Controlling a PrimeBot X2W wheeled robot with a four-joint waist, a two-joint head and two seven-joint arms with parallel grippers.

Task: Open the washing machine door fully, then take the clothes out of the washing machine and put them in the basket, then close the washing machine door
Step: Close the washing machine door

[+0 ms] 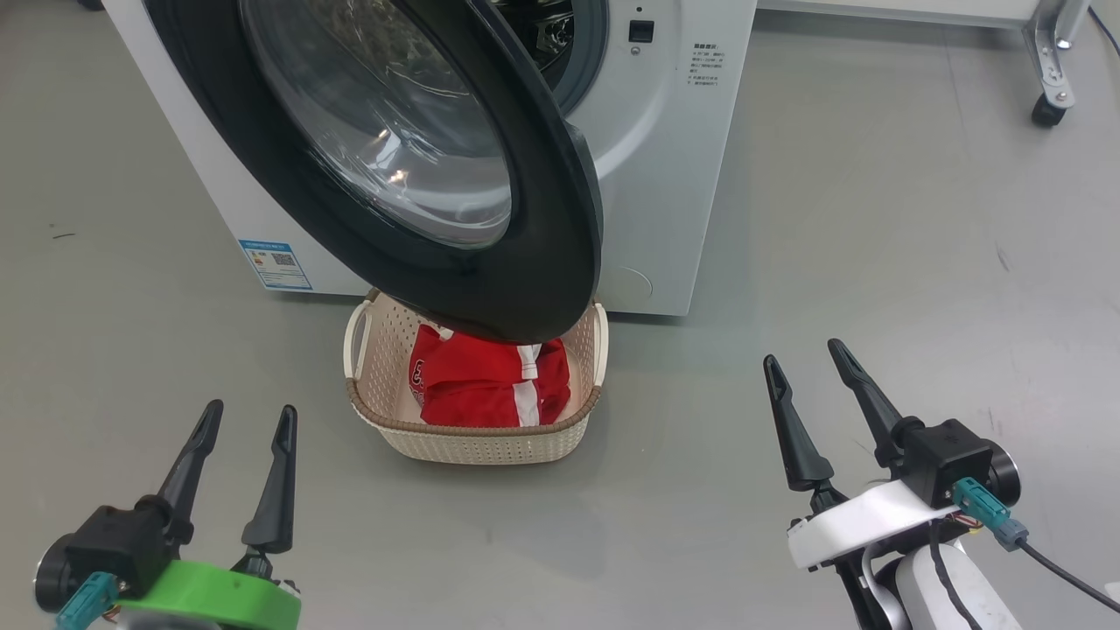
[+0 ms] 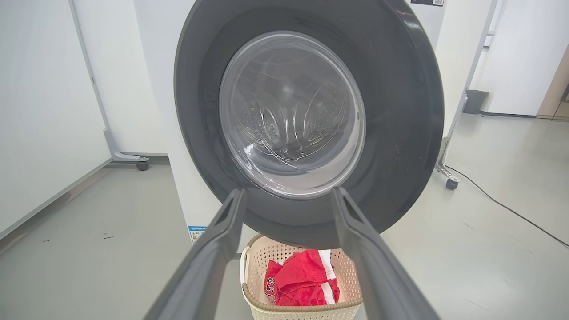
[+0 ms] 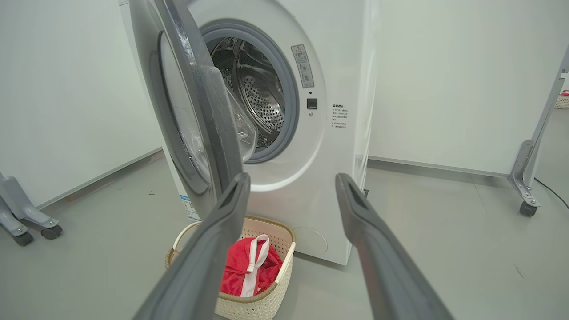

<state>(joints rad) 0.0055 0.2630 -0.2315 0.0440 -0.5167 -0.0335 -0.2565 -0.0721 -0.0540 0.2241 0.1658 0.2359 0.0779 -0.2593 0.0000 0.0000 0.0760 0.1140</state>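
Left to right you see: left gripper (image 1: 252,407), fingers spread, empty; the washing machine door (image 1: 542,262), part open, overhanging the basket (image 1: 477,435) holding the clothes (image 1: 481,385); the washing machine (image 1: 674,175); right gripper (image 1: 801,351), spread, empty; wheeled frame (image 1: 1050,87) beyond.

A bare grey floor (image 1: 875,219) lies all around. At the far right a metal leg (image 1: 1053,48) stands on a small black wheel (image 1: 1046,110). A thin black cable (image 2: 511,210) trails across the floor, and white panels (image 2: 40,111) stand behind.
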